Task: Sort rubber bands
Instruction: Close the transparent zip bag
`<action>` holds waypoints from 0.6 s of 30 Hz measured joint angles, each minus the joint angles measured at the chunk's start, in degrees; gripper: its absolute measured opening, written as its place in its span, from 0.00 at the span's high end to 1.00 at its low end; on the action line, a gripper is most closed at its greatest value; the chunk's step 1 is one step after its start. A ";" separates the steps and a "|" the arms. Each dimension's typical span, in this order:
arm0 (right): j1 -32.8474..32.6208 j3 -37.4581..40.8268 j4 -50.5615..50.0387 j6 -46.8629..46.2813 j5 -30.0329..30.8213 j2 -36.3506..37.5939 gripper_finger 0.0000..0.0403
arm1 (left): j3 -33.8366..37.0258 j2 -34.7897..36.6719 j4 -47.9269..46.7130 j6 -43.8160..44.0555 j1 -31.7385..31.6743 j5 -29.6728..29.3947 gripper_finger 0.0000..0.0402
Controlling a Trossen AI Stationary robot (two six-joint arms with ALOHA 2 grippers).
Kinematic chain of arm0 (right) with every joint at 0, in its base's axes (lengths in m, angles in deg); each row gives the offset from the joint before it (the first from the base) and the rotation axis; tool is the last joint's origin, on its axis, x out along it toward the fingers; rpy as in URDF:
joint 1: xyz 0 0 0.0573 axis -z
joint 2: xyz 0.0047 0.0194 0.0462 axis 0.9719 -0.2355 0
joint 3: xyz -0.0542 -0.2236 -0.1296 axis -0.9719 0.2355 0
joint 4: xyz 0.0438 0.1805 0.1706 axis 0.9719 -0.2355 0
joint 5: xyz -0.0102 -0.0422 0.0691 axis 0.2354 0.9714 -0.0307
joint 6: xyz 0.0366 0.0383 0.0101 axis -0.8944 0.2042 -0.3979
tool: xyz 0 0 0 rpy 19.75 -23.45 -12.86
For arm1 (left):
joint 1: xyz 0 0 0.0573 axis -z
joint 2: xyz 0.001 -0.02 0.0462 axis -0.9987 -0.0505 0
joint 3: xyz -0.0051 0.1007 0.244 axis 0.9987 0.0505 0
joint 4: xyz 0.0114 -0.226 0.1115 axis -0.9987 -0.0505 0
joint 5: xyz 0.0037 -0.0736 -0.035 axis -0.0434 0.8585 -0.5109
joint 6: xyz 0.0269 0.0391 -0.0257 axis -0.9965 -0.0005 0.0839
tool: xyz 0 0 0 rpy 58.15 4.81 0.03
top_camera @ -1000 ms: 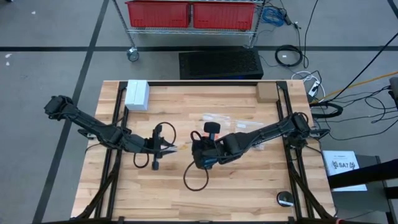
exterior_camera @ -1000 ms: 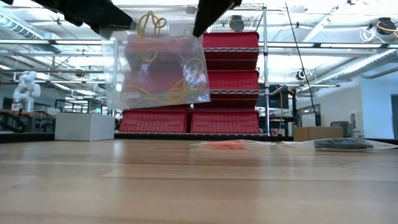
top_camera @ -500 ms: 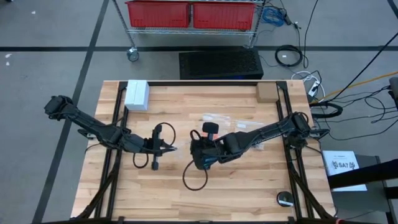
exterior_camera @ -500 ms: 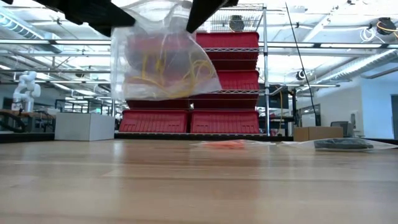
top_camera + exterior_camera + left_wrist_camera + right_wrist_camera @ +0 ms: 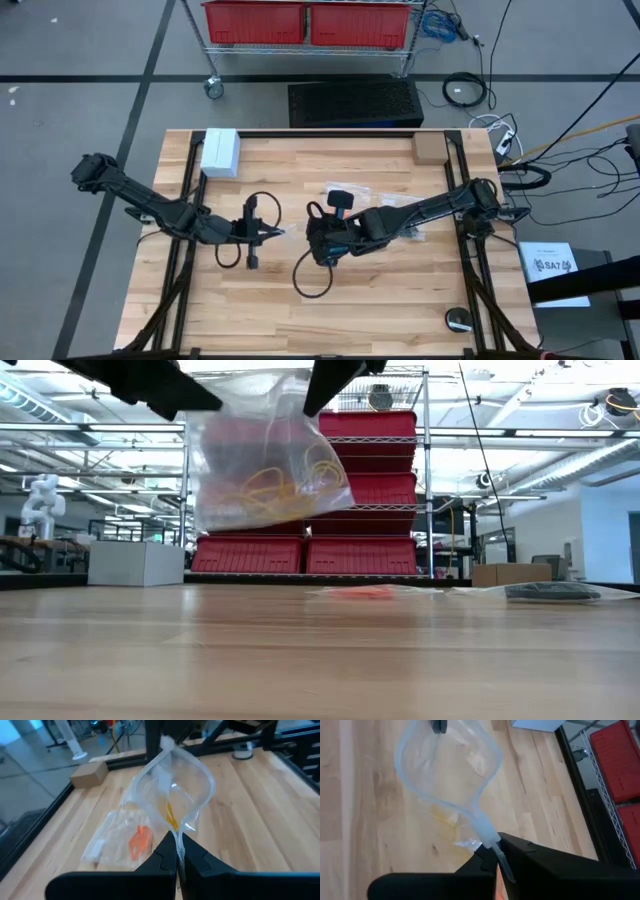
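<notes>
Above wooden table [image 5: 380,290], clear bag [image 5: 265,465] of thin yellow rubber bands [image 5: 285,480]; left end effector [image 5: 177,851] and right end effector [image 5: 489,851] each pinching its rim

Table [image 5: 330,320]: pale wood planks, smooth, low sheen, visible grain. Bag [image 5: 262,465]: thin clear plastic, crinkled, glossy highlights. Rubber bands [image 5: 285,485] inside: thin yellowish rubber, matt. 2nd bag [image 5: 117,839] flat on the wood: same clear film, orange contents. Fingers [image 5: 192,860] of the left gripper [image 5: 178,854]: black, matt, hard plastic look. Bins [image 5: 360,555]: red plastic, slight gloss. Small box [image 5: 427,149]: brown cardboard, dull.
</notes>
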 joint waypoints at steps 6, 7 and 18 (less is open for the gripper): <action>-0.76 0.02 -0.90 -2.22 0.36 0.90 1.00 | -0.47 1.16 -5.37 2.84 0.02 -2.70 0.99; -1.13 0.00 -2.08 -2.64 0.39 1.17 0.99 | -0.78 1.31 -6.94 3.49 0.00 -3.44 0.99; -5.46 12.45 -6.84 -14.59 4.55 1.18 1.00 | -2.38 1.33 -17.17 4.33 0.83 -7.28 1.00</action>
